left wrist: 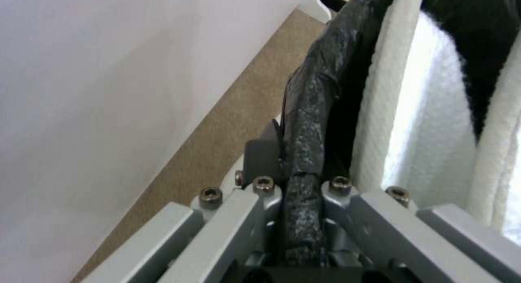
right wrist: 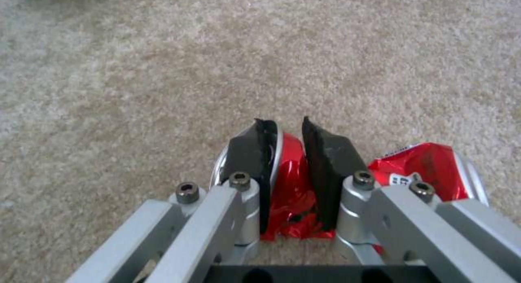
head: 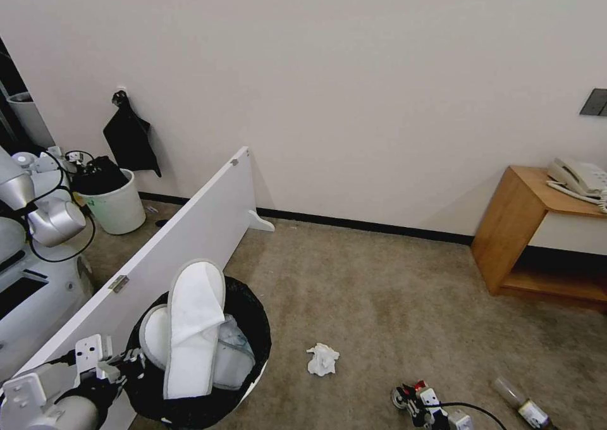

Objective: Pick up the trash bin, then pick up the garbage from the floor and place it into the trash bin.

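Right gripper (right wrist: 285, 173) pinching crushed red can (right wrist: 429, 169) on carpet | left gripper (left wrist: 298, 185) clamps black-lined trash bin (head: 250, 303) rim, slippers (head: 193, 329) inside | lift straight, you're clear, carry over bin before releasing.

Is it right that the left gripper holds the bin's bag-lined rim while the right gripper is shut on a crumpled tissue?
Not quite. The right gripper is shut on the crushed red can, as the right wrist view shows; the tissue lies loose on the carpet. The left gripper does hold the trash bin rim.
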Robot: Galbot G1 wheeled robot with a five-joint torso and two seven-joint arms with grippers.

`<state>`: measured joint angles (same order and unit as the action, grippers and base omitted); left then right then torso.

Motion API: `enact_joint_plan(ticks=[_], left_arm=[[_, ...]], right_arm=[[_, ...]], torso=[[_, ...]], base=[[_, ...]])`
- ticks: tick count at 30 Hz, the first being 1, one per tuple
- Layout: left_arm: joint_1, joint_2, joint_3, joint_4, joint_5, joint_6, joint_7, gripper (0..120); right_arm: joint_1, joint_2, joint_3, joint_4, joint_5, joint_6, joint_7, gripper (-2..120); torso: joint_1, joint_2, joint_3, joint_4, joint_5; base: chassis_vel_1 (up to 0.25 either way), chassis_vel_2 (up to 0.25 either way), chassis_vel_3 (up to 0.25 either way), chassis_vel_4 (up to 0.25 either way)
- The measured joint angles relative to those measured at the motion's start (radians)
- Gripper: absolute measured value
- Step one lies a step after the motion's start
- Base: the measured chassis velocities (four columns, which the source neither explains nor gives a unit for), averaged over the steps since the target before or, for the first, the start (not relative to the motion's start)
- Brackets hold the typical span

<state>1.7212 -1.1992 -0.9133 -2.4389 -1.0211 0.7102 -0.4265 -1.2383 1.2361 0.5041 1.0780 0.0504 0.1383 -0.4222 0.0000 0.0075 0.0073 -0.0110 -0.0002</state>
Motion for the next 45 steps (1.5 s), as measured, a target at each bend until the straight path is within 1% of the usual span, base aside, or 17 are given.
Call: enact_joint_plan(ticks=[6, 8, 9, 10, 11, 14, 15, 19, 20, 21, 23, 31, 38, 45], left_arm=[[-0.005, 0.001, 0.001, 0.005, -0.001, 0.0, 0.0, 2], [-0.005, 0.001, 0.002, 0.008, -0.001, 0.0, 0.0, 2], [-0.005, 0.001, 0.002, 0.008, -0.001, 0.0, 0.0, 2], [-0.006, 0.001, 0.003, 0.008, -0.001, 0.0, 0.0, 2], [-0.007, 0.002, 0.004, 0.009, -0.001, 0.0, 0.0, 2], [-0.01, 0.003, 0.005, 0.009, -0.001, 0.0, 0.0, 2], [-0.012, 0.005, 0.006, 0.009, -0.002, 0.0, 0.0, 2], [-0.011, 0.01, 0.006, 0.009, -0.007, 0.0, -0.001, 2], [-0.01, 0.012, 0.006, 0.009, -0.008, 0.0, -0.001, 2], [-0.01, 0.012, 0.006, 0.009, -0.008, 0.0, -0.001, 2], [-0.011, 0.014, 0.009, 0.008, -0.01, 0.0, -0.001, 2], [-0.014, 0.02, 0.022, 0.01, -0.01, 0.002, -0.002, 2], [-0.014, 0.023, 0.023, 0.011, -0.012, 0.002, -0.002, 2], [-0.013, 0.024, 0.022, 0.011, -0.014, 0.002, -0.002, 2]], right_arm=[[-0.008, -0.01, -0.002, 0.021, 0.008, -0.005, 0.0, 15], [-0.031, -0.034, 0.005, 0.086, 0.023, -0.013, 0.0, 15], [-0.031, -0.034, 0.005, 0.086, 0.023, -0.013, 0.0, 15], [-0.04, -0.046, 0.01, 0.118, 0.031, -0.015, 0.001, 15], [-0.047, -0.054, 0.013, 0.142, 0.036, -0.017, 0.002, 15], [-0.061, -0.068, 0.016, 0.186, 0.043, -0.021, 0.003, 15], [-0.075, -0.081, 0.022, 0.224, 0.047, -0.023, 0.004, 14], [-0.097, -0.103, 0.027, 0.272, 0.052, -0.028, 0.006, 14], [-0.107, -0.111, 0.03, 0.289, 0.054, -0.03, 0.006, 11], [-0.107, -0.111, 0.03, 0.289, 0.054, -0.03, 0.006, 11], [-0.127, -0.129, 0.039, 0.326, 0.057, -0.033, 0.007, 1], [-0.165, -0.155, 0.059, 0.387, 0.07, -0.042, 0.009, 0], [-0.183, -0.164, 0.065, 0.431, 0.08, -0.052, 0.011, 0], [-0.183, -0.16, 0.065, 0.431, 0.08, -0.053, 0.013, 0]], torso=[[0.0, 0.0, 0.0, 0.0005, 0.0009], [0.0, 0.0, 0.0, -0.0005, 0.001], [0.0, 0.0, 0.0, -0.0005, 0.001], [0.0, 0.0, 0.0, 0.0, 0.0001], [0.0, 0.0, 0.0, 0.0, -0.0001], [0.0, 0.0, 0.0, 0.0003, 0.0007], [0.0, 0.0, 0.0, 0.0, 0.0002], [0.0, 0.0, 0.0, 0.0001, 0.0003], [0.0, 0.0, 0.0, 0.0001, 0.0003], [0.0, 0.0, 0.0, 0.0001, 0.0003], [0.0, 0.0, 0.0, 0.0001, 0.0002], [0.0, 0.0, 0.0, 0.0, 0.0003], [0.0, 0.0, 0.0, 0.0001, 0.0001], [0.0, 0.0, 0.0, 0.0001, 0.0002]], base=[[0.0, 0.0, 0.0, 0.0], [0.0, 0.0, 0.0, 0.0], [0.0, 0.0, 0.0, 0.0], [0.0, 0.0, 0.0, 0.0], [0.0, 0.0, 0.0, 0.0], [0.0, 0.0, 0.0, 0.0], [0.0, 0.0, 0.0, 0.0], [0.0, 0.0, 0.0, 0.0], [0.0, 0.0, 0.0, 0.0], [0.0, 0.0, 0.0, 0.0], [0.0, 0.0, 0.0, 0.0], [0.0, 0.0, 0.0, 0.0], [0.0, 0.0, 0.0, 0.0], [0.0, 0.0, 0.0, 0.0]])
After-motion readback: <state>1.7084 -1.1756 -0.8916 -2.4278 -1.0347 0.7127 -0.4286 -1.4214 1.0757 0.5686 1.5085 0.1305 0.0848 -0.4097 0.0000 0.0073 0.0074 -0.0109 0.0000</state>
